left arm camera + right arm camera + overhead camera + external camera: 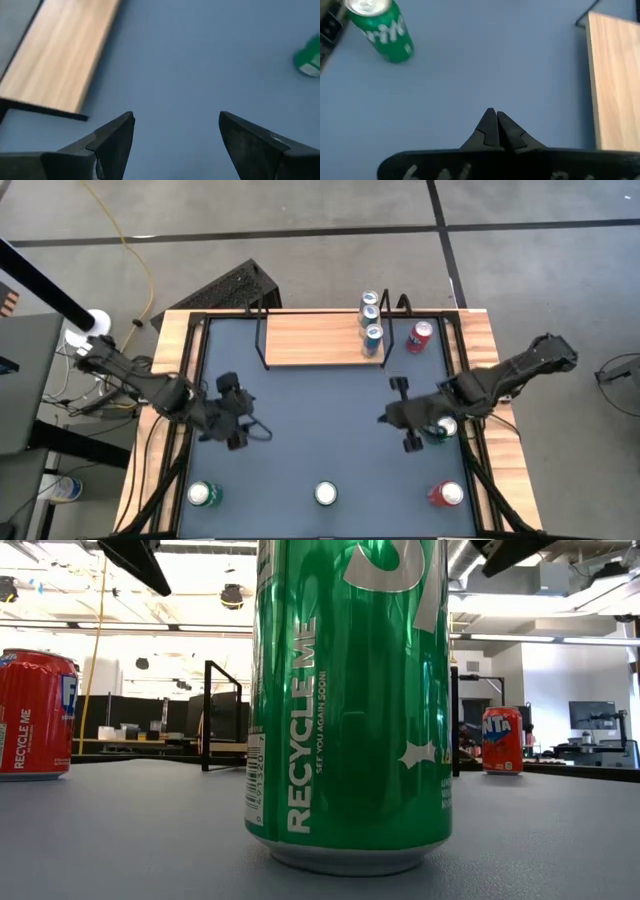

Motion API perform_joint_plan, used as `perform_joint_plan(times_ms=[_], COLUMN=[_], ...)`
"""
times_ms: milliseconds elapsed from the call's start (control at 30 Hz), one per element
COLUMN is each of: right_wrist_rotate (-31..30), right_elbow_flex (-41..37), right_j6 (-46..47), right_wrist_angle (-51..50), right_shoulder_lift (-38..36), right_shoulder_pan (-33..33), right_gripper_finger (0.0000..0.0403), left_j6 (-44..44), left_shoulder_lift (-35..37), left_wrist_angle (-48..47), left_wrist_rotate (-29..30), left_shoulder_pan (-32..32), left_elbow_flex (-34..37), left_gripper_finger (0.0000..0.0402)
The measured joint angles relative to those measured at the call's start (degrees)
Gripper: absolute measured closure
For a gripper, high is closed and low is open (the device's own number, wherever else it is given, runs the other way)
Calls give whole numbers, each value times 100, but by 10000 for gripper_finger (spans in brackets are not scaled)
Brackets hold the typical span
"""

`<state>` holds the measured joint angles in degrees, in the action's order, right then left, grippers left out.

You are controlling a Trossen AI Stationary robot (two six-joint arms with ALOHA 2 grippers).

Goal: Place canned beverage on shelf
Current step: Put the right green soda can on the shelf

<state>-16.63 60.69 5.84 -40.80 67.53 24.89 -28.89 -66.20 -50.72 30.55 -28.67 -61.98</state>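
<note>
The light-wood shelf [310, 338] with its black wire frame stands at the table's far middle. Three blue cans [372, 320] stand upright in a row on its right end, and a red can [420, 337] stands on the table just right of it. My left gripper [248, 420] is open and empty over the table's left middle [175, 135]. My right gripper [388, 418] is shut and empty over the right middle [493, 127]. A green can [443, 428] stands upright on the table, partly under the right arm.
Along the near edge stand a green can [203, 494], another green can [326, 494], which fills the low view [350, 700], and a red can [447, 494]. The shelf's left and middle parts are bare. The tabletop between the two grippers is free.
</note>
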Motion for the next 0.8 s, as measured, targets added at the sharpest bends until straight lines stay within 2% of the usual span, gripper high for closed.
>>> perform_joint_plan(times_ms=[267, 433, 533, 633, 800], right_wrist_rotate=[-818, -1471, -1753, -1825, -1851], right_elbow_flex=[-757, -1088, -1250, -1305, -1307], right_j6=[68, 342, 525, 772, 1026], right_wrist_angle=[1520, 2036, 2339, 2458, 2481], right_shoulder_lift=[35, 39, 35, 37, 37], right_shoulder_pan=[911, 1186, 1247, 1256, 1256], right_gripper_finger=[403, 403, 403, 403, 403], left_j6=[904, 1775, 2474, 2993, 3735], left_shoulder_lift=[-905, -1732, -2260, -2665, -3012], left_wrist_angle=[1364, 2680, 3630, 4522, 6026], left_wrist_rotate=[632, 1350, 1493, 1294, 0], left_shoulder_pan=[-1034, -1329, -1360, -1328, -1163], left_elbow_flex=[2, 2, 2, 2, 9], left_gripper_finger=[123, 123, 123, 123, 123])
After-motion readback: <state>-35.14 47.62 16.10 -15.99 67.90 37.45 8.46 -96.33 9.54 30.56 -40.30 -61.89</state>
